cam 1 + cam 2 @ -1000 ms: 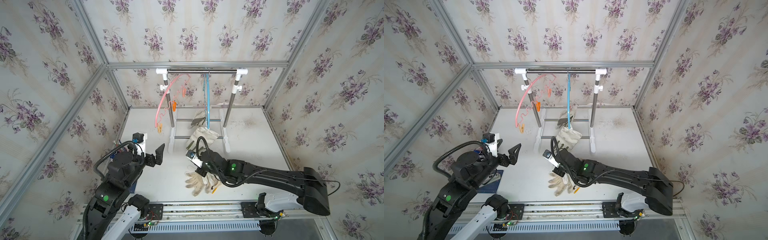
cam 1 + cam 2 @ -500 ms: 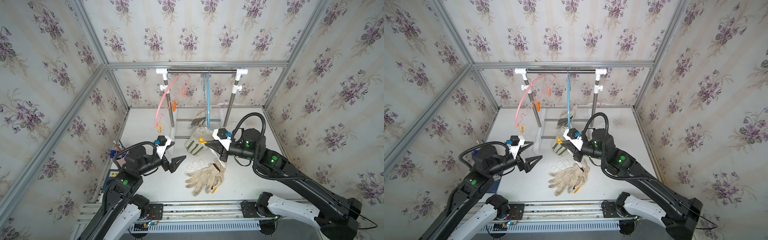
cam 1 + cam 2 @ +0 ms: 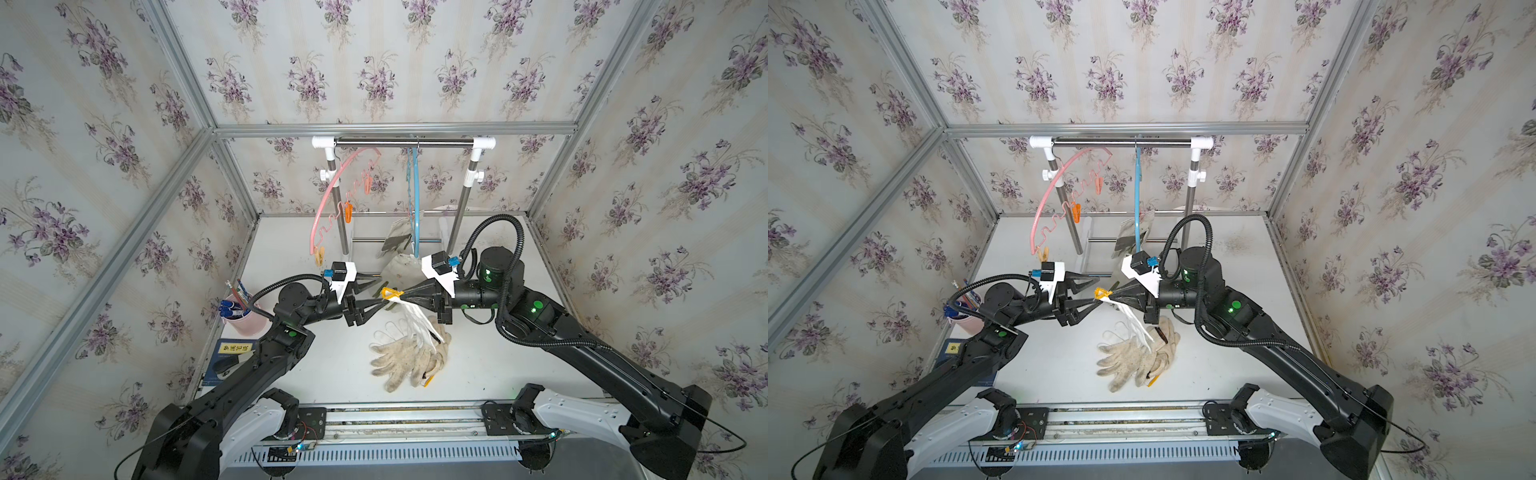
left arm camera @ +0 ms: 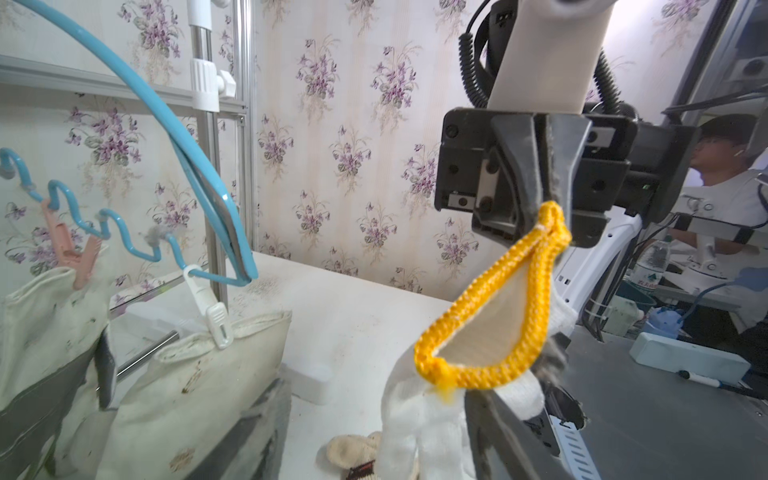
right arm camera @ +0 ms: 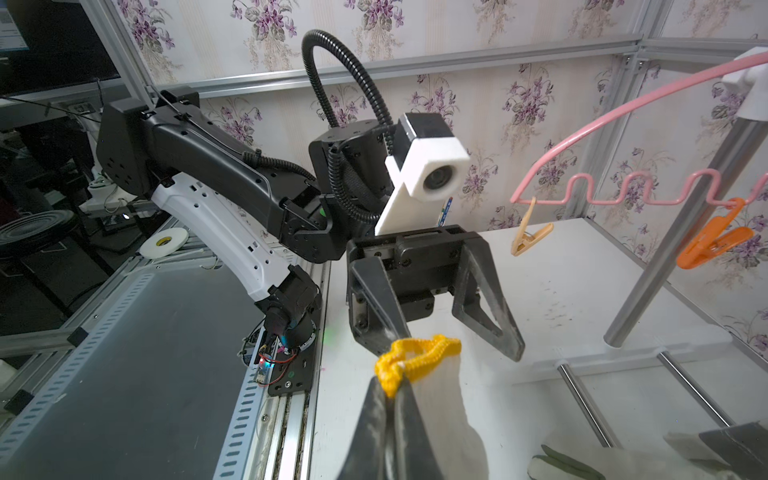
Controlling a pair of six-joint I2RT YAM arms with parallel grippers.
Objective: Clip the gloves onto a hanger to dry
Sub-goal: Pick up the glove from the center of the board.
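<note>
The right gripper (image 3: 402,296) clamps one end of the yellow cuff (image 4: 469,293) of a white knit glove (image 4: 411,415), dangling over the heap of cream knit gloves (image 3: 399,361) on the white table (image 3: 340,374). The left gripper (image 3: 382,289), jaws apart, straddles the cuff's free end — it should bite just the rim, then both stretch it flat for a peg on the pink wavy hanger (image 5: 548,201).
</note>
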